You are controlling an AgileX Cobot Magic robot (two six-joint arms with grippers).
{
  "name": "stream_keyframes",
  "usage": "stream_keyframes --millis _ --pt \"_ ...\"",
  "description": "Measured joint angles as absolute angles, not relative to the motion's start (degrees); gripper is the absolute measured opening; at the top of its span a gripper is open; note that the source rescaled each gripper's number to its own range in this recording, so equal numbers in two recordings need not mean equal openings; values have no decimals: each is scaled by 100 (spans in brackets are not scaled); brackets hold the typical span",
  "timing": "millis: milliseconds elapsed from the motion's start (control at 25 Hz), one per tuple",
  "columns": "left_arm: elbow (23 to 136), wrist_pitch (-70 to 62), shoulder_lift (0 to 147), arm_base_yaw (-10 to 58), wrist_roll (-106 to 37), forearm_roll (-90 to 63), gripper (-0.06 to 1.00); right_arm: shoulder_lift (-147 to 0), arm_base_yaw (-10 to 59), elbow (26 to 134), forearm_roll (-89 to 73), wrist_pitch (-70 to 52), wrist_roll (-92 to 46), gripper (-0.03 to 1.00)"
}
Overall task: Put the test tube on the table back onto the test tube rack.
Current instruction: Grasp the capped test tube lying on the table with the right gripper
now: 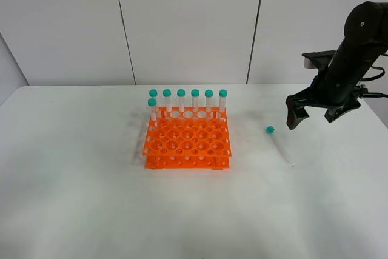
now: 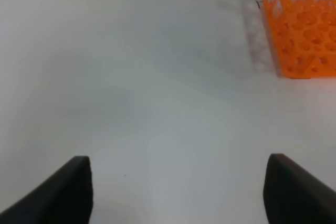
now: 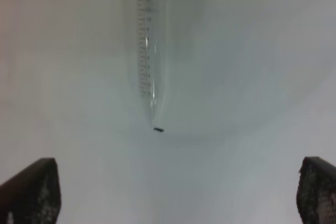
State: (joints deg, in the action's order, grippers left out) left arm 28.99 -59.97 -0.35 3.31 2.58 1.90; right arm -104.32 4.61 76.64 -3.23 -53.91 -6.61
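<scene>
While the test tube (image 1: 270,130) lies flat on the white desk (image 1: 73,198) to the right of the orange test tube rack (image 1: 188,142), clear of it, the right end effector (image 1: 312,118) hangs near it, spread wide and empty. The left end effector (image 2: 184,195) is likewise wide open, holding nothing.

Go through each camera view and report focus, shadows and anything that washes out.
Exterior high: even, soft light; the test tube rack is sharp with a faint shadow beside it, while the clear test tube nearly vanishes against the white table. Left wrist: rack corner slightly soft. Right wrist: the tube's printed scale is blurred, hazy overall.
</scene>
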Motion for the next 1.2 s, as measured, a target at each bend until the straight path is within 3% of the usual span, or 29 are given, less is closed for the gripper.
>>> stream_keyframes --millis 680,1200 --pt "2899 -5997 -35 331 258 190 89 -10469 536 6838 -395 -4528 -636 100" --pt "2899 -5997 -35 331 258 190 89 -11294 536 7535 -522 -4539 -352 100"
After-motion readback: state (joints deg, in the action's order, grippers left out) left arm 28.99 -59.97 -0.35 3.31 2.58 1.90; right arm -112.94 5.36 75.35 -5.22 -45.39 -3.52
